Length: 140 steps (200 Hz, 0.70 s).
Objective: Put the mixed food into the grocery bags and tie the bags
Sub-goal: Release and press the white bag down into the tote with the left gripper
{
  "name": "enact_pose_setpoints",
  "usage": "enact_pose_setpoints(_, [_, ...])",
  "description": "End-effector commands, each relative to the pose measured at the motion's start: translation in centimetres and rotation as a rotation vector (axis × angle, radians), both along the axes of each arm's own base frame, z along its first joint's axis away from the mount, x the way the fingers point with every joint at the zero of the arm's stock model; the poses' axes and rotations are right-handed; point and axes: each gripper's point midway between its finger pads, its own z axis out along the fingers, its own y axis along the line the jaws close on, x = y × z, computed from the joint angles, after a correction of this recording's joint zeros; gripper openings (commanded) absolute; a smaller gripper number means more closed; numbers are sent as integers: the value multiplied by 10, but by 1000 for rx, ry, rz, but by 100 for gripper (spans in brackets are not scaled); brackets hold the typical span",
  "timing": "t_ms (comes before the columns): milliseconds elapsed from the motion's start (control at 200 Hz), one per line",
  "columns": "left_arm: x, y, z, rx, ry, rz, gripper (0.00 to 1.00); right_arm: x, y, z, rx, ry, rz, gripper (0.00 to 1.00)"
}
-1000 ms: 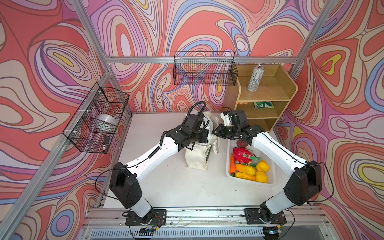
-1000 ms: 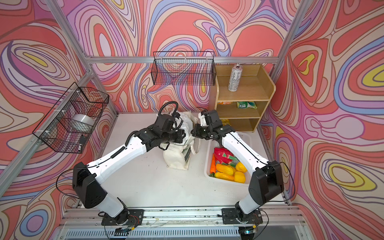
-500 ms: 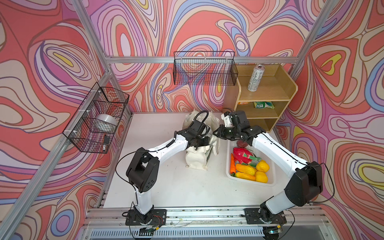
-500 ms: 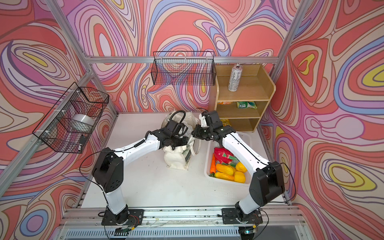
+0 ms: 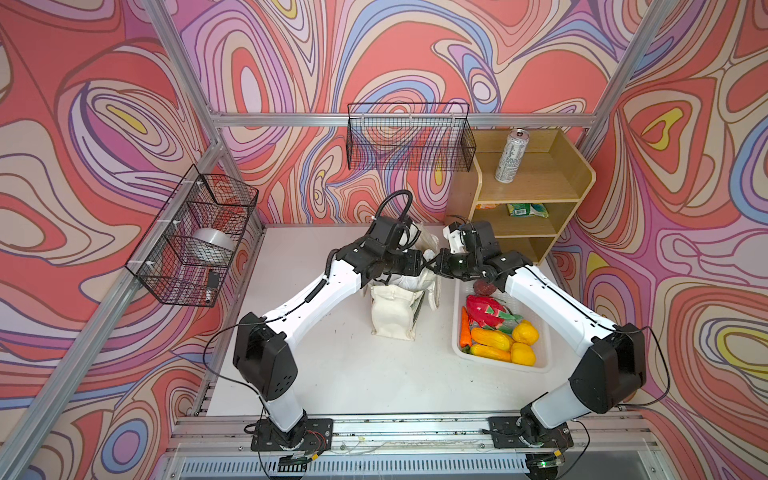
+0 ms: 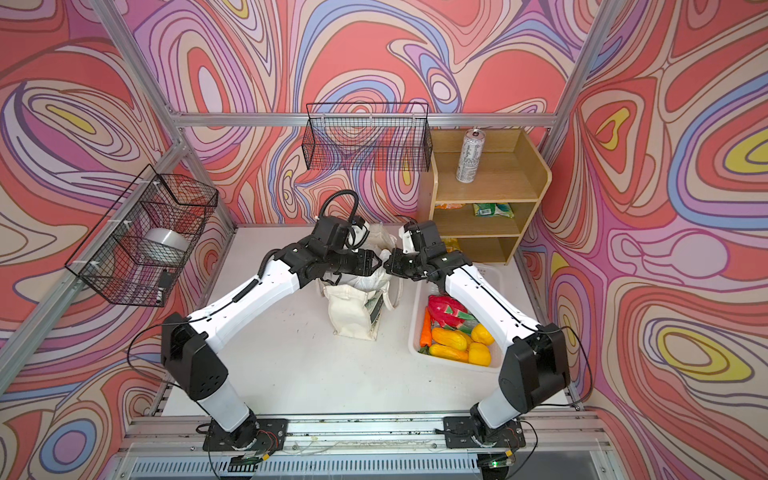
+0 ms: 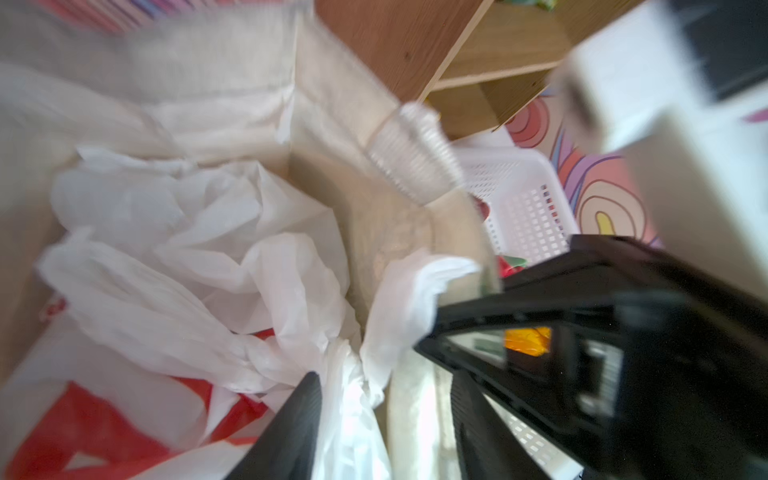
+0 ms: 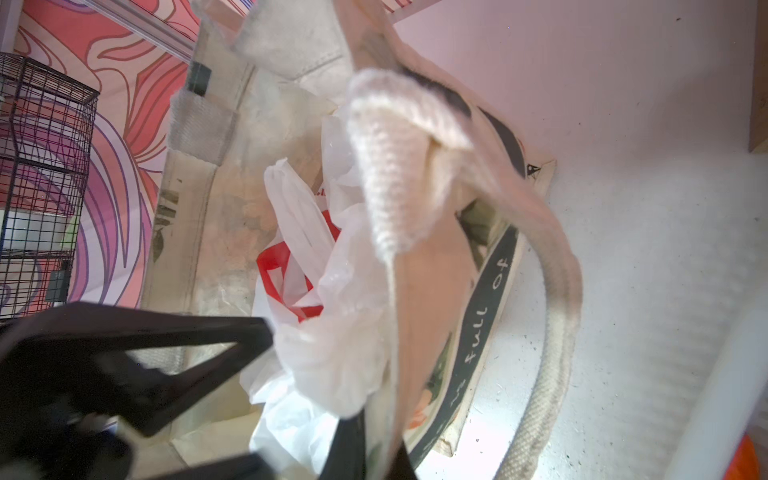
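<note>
Pinching a twisted strand of the white plastic bag (image 7: 187, 270), the right gripper (image 7: 419, 349) has its fingers closed tight at the mouth of the canvas tote (image 5: 390, 316); the tote's rim cloth lies against those fingers too. Facing it tip to tip, the left gripper (image 7: 384, 386) stands with its fingers (image 7: 291, 428) spread apart. A loose hang of the same plastic falls between them, and they grip none of it.

The one plastic bag, printed in red, sits crumpled inside the one tote, which stands upright at the table's middle in both top views.

At 3 o'clock from the tote lies one white perforated basket (image 7: 523, 208). It holds:
- one pink dragon fruit (image 5: 484, 309)
- one orange carrot (image 5: 464, 330)
- four yellow vegetables (image 5: 524, 332)
- one dark reddish piece (image 5: 482, 286) at its far end, beside the right arm

At 1 o'clock stands one wooden shelf (image 5: 540, 187). One silver can (image 5: 510, 156) stands upright on its top board. Two snack packets (image 5: 527, 209) lie on the middle board, one green and one orange.

Two black wire baskets (image 5: 409, 141) hang on the walls, one at 12 o'clock and one at 9 o'clock. The one at 9 o'clock has a grey round thing in it.
</note>
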Motion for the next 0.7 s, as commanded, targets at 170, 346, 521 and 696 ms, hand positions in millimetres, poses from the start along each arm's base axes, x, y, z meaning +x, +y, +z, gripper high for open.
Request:
enact_pose_setpoints(170, [23, 89, 36, 40, -136, 208, 66, 7, -4, 32, 4, -120, -5, 0])
enact_pose_setpoints(346, [39, 128, -3, 155, -89, 278, 67, 7, -3, 32, -1, -119, 6, 0])
enact_pose_setpoints(521, [44, 119, -42, 185, -1, 225, 71, 8, -3, 30, -8, -115, 7, 0])
enact_pose_setpoints(696, [42, 91, -45, 83, 43, 116, 0, 11, 0, 33, -11, -115, 18, 0])
